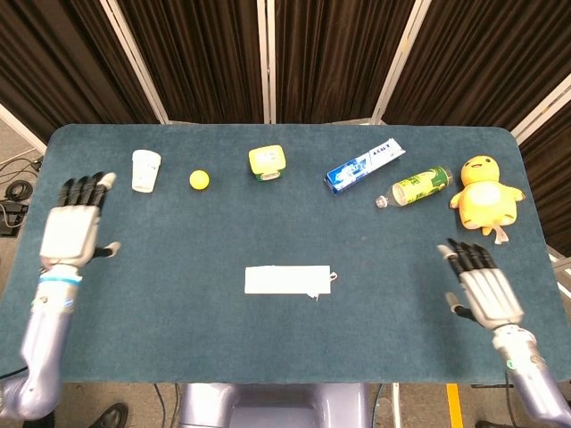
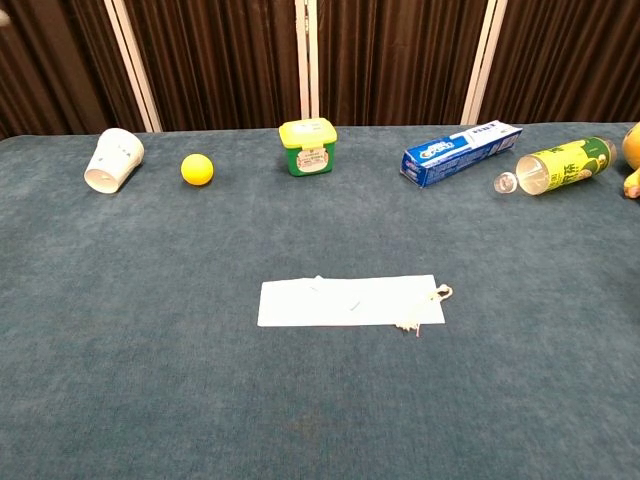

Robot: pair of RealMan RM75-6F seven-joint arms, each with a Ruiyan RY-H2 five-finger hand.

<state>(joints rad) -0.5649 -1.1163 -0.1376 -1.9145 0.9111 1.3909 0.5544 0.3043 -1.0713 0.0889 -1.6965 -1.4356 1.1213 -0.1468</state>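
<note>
The left hand (image 1: 74,230) is held flat and released near the table's left edge, nearest the tipped paper cup (image 1: 145,169). The right hand (image 1: 482,290) is spread, grasping nothing, below the yellow plush chick (image 1: 484,193). A white cloth strip (image 1: 287,279) lies mid-table, well apart from both; nothing is seen between.

Bright even light, soft shadows, sharp focus

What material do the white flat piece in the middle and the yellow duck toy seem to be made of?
The white flat piece looks like thin matte cloth or paper; a small knotted string at its right end hints at fabric. The yellow duck toy looks like soft plush: rounded, fuzzy, without shine.
</note>
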